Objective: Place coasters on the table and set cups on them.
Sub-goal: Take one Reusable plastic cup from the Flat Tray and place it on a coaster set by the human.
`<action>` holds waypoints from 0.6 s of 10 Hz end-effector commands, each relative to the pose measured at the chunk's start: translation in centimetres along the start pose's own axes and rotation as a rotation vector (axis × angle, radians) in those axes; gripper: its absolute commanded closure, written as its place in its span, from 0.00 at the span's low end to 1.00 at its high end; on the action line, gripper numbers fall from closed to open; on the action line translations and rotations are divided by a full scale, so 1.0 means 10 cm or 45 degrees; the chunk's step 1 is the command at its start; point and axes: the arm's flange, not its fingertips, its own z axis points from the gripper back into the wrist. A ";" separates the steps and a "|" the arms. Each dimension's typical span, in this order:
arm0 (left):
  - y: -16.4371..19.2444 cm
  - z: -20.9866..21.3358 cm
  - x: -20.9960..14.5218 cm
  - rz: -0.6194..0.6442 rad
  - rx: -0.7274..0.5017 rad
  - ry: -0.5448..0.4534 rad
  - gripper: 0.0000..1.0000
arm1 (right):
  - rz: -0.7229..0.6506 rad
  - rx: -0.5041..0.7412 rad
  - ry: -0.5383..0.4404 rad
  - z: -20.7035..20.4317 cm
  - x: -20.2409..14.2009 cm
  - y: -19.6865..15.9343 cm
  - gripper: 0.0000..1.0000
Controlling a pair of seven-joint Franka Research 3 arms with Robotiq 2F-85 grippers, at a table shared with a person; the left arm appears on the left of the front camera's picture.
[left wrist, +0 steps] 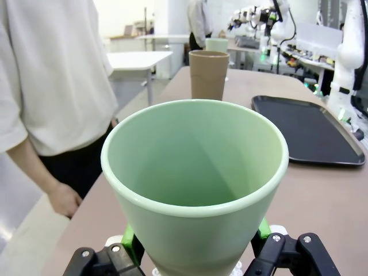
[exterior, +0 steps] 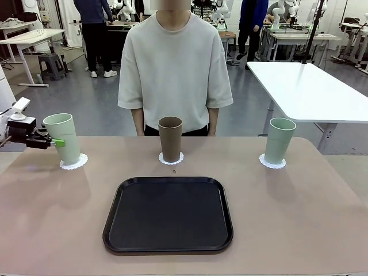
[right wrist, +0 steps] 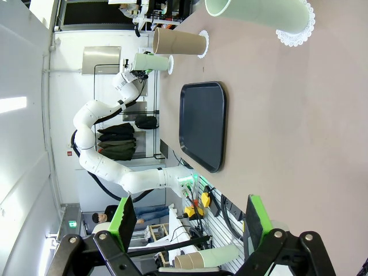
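Note:
Three cups each stand on a scalloped white coaster along the far side of the table (exterior: 299, 218). The left mint cup (exterior: 62, 138) stands on its coaster (exterior: 75, 163), and my left gripper (exterior: 54, 142) is shut on it from the left. In the left wrist view this cup (left wrist: 195, 155) sits between the green pads (left wrist: 131, 244), both touching its wall. The brown cup (exterior: 170, 138) is on the middle coaster (exterior: 171, 160). The right mint cup (exterior: 279, 140) is on the right coaster (exterior: 272, 163). My right gripper (right wrist: 190, 224) is open over bare table, well away from that mint cup (right wrist: 259, 14).
A black rounded-square tray (exterior: 168, 214) lies near the table's front edge, in the middle. A person (exterior: 172, 63) stands at the far side behind the brown cup, arms down. A white table (exterior: 305, 86) is at the back right.

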 end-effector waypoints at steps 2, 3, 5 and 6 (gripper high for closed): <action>-0.08 0.01 0.00 -0.001 -0.024 -0.023 0.13 | 0.005 0.008 0.000 -0.02 -0.04 0.01 0.00; -0.08 0.00 -0.02 -0.002 -0.019 -0.026 0.13 | 0.005 0.008 0.000 -0.02 -0.04 0.01 0.00; -0.09 -0.06 -0.05 -0.004 -0.024 -0.020 0.13 | 0.005 0.008 0.000 -0.02 -0.04 0.01 0.00; -0.09 -0.08 -0.06 -0.007 -0.027 -0.016 0.13 | 0.005 0.008 0.000 -0.02 -0.04 0.01 0.00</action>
